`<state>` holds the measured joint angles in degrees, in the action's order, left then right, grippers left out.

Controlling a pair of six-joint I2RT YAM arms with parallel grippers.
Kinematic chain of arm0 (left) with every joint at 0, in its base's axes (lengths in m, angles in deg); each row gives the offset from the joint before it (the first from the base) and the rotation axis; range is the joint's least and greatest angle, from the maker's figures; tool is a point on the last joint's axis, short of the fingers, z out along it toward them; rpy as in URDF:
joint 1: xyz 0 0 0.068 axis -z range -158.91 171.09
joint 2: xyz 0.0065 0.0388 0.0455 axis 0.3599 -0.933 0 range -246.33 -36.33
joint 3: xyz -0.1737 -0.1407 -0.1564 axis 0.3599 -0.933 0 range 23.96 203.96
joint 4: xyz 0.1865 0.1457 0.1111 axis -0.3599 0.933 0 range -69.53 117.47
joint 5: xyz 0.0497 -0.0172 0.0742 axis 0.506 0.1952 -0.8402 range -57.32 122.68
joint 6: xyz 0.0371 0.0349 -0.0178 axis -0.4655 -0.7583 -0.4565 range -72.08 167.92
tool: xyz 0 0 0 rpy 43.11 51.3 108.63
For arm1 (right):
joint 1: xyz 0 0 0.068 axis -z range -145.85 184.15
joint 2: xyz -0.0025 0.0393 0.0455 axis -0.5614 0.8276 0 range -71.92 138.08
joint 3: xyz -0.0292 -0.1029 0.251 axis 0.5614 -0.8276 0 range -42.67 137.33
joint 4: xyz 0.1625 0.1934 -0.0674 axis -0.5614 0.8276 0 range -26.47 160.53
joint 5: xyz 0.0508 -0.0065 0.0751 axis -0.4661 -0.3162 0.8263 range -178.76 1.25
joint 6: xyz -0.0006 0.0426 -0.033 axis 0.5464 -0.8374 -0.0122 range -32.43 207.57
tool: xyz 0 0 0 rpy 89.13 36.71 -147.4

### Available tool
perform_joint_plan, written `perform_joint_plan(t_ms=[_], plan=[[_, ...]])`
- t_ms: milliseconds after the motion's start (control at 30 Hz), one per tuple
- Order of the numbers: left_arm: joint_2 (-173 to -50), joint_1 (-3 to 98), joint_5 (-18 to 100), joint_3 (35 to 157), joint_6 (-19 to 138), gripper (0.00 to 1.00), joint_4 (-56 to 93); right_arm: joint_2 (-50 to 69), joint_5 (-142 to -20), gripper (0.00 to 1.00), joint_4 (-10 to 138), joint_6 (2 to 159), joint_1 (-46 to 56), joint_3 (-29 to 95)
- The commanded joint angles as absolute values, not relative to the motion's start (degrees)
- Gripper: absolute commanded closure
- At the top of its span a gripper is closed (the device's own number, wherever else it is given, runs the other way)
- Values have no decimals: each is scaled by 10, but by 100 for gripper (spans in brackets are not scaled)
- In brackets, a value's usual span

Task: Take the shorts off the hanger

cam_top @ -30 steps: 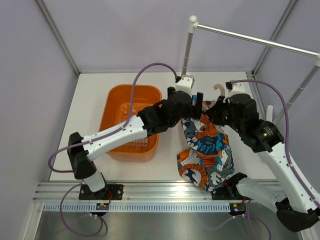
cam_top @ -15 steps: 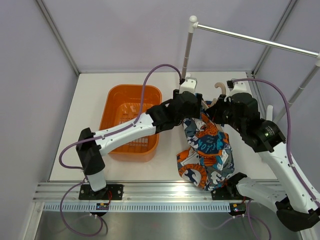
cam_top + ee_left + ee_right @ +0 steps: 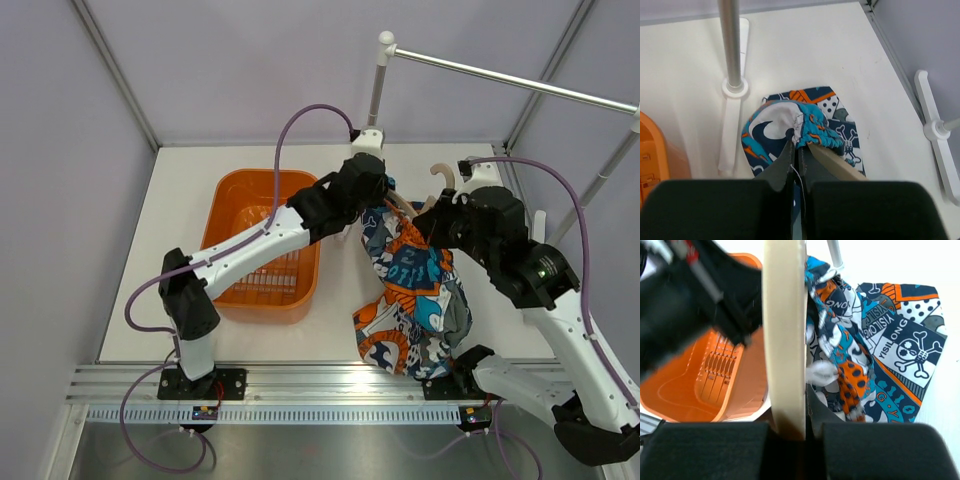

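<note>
1. The shorts (image 3: 410, 295) hung from the hanger (image 3: 440, 178) over the right half of the table (image 3: 180, 200). Their lower end reached down to the table surface, close to the near edge.
2. In the left wrist view, the gathered waistband (image 3: 815, 135) of the shorts was bunched over one beige arm of the hanger (image 3: 835, 162).
3. The left gripper (image 3: 792, 145) had its jaws almost fully together, with only a thin slit between them. They pinched the edge of the waistband, just beside the hanger arm.
4. The right gripper (image 3: 790, 432) had its jaws closed on the flat beige bar of the hanger (image 3: 785, 340). The printed cloth of the shorts (image 3: 880, 340) lay just beside this bar.
5. From the top view, the two grippers were close together at the upper end of the shorts, the left gripper (image 3: 380, 195) on the left and the right gripper (image 3: 430, 220) on the right.
6. The small curved hook of the hanger pointed upward and was well apart from the grey rail (image 3: 510, 78).
7. The orange basket (image 3: 268, 175) stood on the table to the left of the shorts, and the left arm (image 3: 250, 245) passed over it.
8. The post (image 3: 730, 40) of the rail stood upright on its white base, behind the shorts.
</note>
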<state>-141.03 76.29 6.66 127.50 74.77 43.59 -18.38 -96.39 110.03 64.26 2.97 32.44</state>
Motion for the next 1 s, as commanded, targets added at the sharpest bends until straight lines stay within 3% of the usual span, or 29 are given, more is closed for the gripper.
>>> perform_joint_plan(t_ms=[0, 400, 600, 967], plan=[[-1430, 727, 53, 1312, 731, 100, 421, -220, -923, 100, 1112, 653, 22, 363], [-1491, 683, 107, 1302, 722, 100, 403, -263, -898, 100, 1130, 659, 22, 386], [-1425, 699, 142, 1192, 728, 100, 344, -258, -935, 100, 1109, 669, 22, 381], [-1369, 714, 186, 1120, 696, 100, 330, -265, -966, 100, 1083, 677, 22, 402]])
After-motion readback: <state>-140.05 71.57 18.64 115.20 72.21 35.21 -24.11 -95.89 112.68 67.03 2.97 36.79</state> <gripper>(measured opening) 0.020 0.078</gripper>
